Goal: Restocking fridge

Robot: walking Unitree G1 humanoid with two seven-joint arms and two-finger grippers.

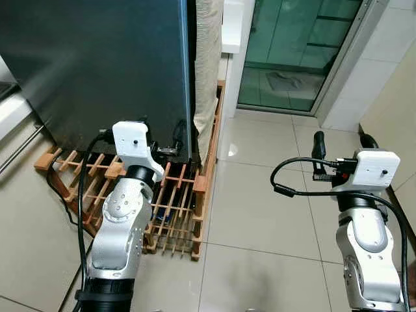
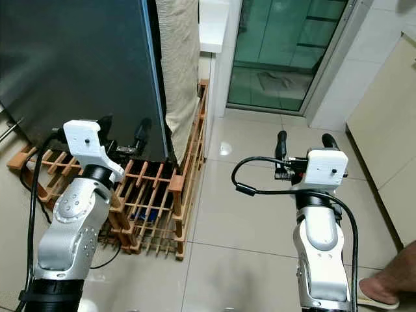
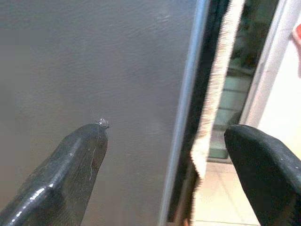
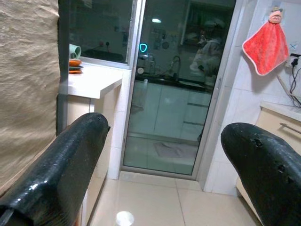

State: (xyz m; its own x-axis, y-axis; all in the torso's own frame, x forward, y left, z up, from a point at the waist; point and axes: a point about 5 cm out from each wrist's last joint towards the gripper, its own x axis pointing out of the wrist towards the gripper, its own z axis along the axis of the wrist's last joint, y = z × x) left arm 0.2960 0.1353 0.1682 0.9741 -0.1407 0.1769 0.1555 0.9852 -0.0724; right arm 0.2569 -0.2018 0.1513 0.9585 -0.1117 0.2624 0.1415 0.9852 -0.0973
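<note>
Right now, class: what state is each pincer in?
Left pincer: open, empty, at the fridge edge.
Right pincer: open, empty.

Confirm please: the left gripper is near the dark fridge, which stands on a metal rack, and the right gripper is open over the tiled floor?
Not quite: the rack under the fridge is wooden, as the left eye view shows. The left gripper is near the fridge; the right gripper is open over the tiled floor.

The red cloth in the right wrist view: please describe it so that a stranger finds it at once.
Start at the glass sliding door ahead of the right gripper. On the white tiled wall beside it, above a counter, hangs the red cloth. It is the only bright red thing there, topped by a small toy-like head.
</note>
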